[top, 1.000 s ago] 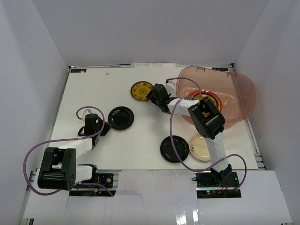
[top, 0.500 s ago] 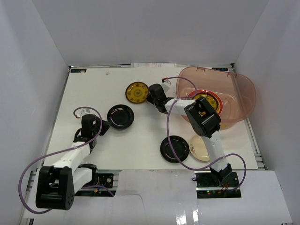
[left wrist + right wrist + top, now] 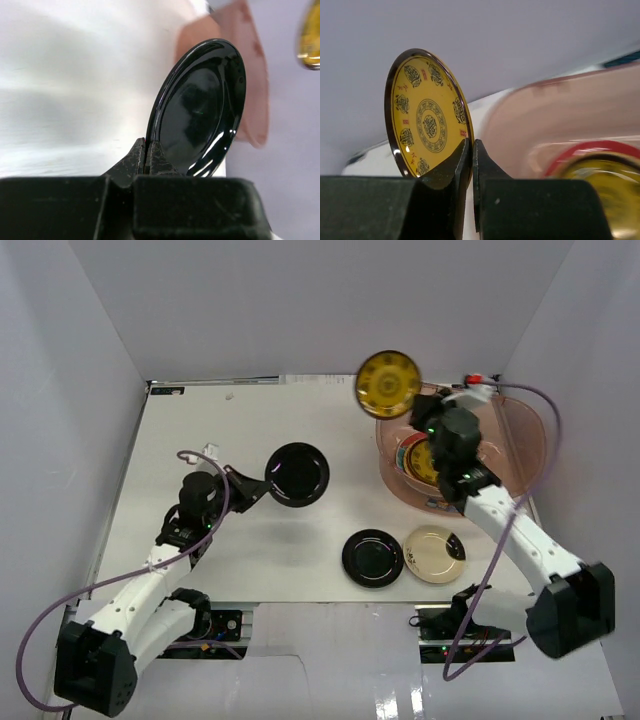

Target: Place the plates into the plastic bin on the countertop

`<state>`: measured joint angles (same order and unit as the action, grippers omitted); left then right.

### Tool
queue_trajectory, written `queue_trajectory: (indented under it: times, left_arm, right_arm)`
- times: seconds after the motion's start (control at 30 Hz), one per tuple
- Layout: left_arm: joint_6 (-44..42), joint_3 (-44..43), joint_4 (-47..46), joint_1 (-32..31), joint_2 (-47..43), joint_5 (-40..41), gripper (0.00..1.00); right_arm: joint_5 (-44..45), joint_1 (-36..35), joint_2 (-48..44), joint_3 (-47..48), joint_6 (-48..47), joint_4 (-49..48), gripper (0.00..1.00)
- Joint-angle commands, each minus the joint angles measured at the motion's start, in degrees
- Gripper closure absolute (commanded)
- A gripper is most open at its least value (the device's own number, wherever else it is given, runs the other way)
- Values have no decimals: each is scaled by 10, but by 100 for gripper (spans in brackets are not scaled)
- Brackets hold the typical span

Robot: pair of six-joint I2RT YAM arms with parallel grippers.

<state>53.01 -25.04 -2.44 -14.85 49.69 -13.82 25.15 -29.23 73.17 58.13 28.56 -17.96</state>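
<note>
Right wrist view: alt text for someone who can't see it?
The right gripper is shut on the rim of a yellow patterned plate, holding it up on edge. Behind it to the right, out of focus, is the pinkish plastic bin.

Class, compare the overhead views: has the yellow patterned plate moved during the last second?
Yes. The yellow patterned plate has risen off the countertop and shifted right, toward the plastic bin.

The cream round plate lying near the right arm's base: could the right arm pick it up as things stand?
Probably not yet. The cream round plate lies uncovered beside the right arm, but its jaws are shut on the yellow patterned plate, held up near the translucent pinkish plastic bin.
</note>
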Motion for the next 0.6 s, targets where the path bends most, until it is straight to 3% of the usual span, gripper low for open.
queue_trajectory:
  times: [0.0, 0.13, 0.3, 0.43, 0.47, 0.53, 0.57]
  left_arm:
    - [-7, -89, -12, -105, 17, 35, 100]
    - [-39, -190, 1, -200, 93, 93, 100]
    - [-84, -301, 13, -283, 185, 166, 100]
    - [-99, -402, 21, -302, 273, 185, 100]
    - [-100, -416, 33, -304, 285, 186, 100]
    - [-100, -458, 50, -305, 310, 188, 100]
    - [-99, -474, 57, -305, 338, 187, 100]
  right_arm:
    - [21, 109, -79, -126, -14, 53, 92]
    - [-60, 238, -143, -180, 6, 92, 92]
    - [-101, 282, -122, -204, 12, 114, 92]
    - [-127, 285, -94, -203, 33, 131, 89]
    - [-128, 302, -97, -203, 40, 131, 70]
    - [-149, 313, -118, -195, 44, 136, 52]
    - [-153, 315, -129, -189, 46, 145, 34]
